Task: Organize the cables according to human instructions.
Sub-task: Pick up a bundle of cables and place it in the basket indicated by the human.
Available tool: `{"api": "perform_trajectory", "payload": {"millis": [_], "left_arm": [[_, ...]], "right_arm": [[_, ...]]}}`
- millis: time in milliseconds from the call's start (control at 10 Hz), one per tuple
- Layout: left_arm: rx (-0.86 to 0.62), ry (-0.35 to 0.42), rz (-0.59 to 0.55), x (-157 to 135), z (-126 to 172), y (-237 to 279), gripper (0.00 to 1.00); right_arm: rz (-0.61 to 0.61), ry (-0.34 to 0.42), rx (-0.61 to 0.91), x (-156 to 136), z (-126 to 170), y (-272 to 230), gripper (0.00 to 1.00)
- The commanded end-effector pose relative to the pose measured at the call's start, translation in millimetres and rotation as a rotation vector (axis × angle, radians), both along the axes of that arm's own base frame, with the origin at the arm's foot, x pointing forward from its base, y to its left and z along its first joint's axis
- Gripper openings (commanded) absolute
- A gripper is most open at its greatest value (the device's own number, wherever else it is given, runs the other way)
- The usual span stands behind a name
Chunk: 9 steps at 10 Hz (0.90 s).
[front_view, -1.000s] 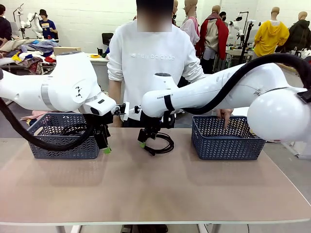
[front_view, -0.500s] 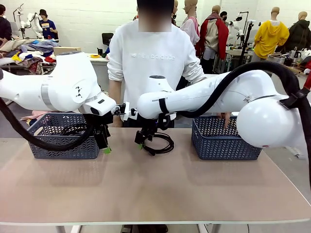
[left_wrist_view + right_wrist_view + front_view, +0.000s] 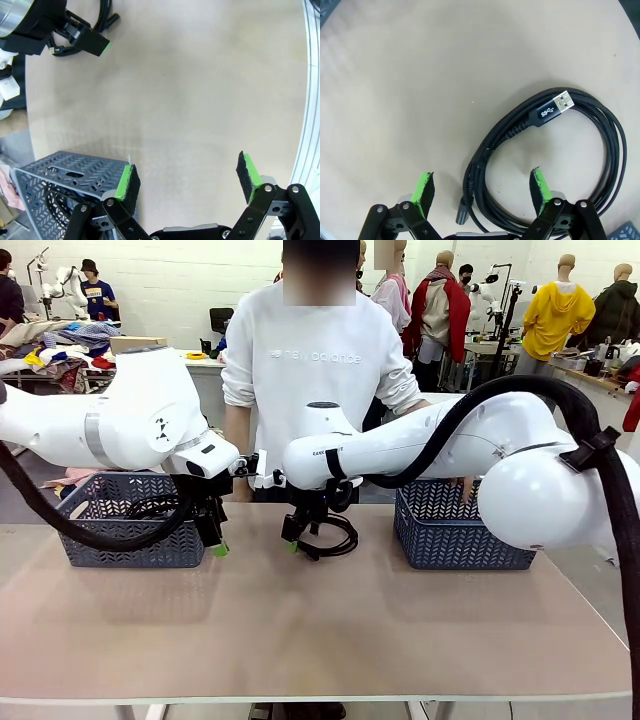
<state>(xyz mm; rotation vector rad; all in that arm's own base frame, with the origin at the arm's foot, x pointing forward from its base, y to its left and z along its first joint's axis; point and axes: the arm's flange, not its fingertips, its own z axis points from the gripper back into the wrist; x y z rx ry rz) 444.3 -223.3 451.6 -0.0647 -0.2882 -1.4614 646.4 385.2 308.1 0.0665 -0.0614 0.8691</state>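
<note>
Compared with a second ago, the right gripper (image 3: 292, 540) has been carried a little further left and lower over the coiled cable (image 3: 330, 536), and the right arm's elbow has swung inward across the right basket (image 3: 455, 535). The left gripper (image 3: 217, 540) is found unchanged beside the left basket (image 3: 125, 540).

In the right wrist view the right gripper (image 3: 482, 192) is seen with jaws spread wide, straddling the near edge of the coiled cable (image 3: 545, 160), nothing pinched; a silver USB plug (image 3: 563, 101) is seen lying on the coil, along its upper edge. The left gripper (image 3: 189, 180) is also held spread and empty, just beside the left basket (image 3: 65, 172), where another cable (image 3: 60, 200) is seen coiled inside. The person's hand (image 3: 466, 487) is held at the right basket's far rim.
</note>
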Motion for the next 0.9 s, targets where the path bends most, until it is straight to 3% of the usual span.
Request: {"api": "perform_trajectory", "payload": {"millis": [0, 600, 800], "left_arm": [[-0.001, -0.002, 0.006, -1, 0, 1, 1.0], [-0.001, -0.002, 0.006, -1, 0, 1, 1.0], [-0.001, -0.002, 0.006, -1, 0, 1, 1.0]], "right_arm": [[-0.036, -0.019, -0.052, 6, 6, 9, 1.0], [-0.033, -0.02, -0.068, 10, 2, 19, 1.0], [-0.036, -0.025, -0.076, 10, 2, 19, 0.87]]}}
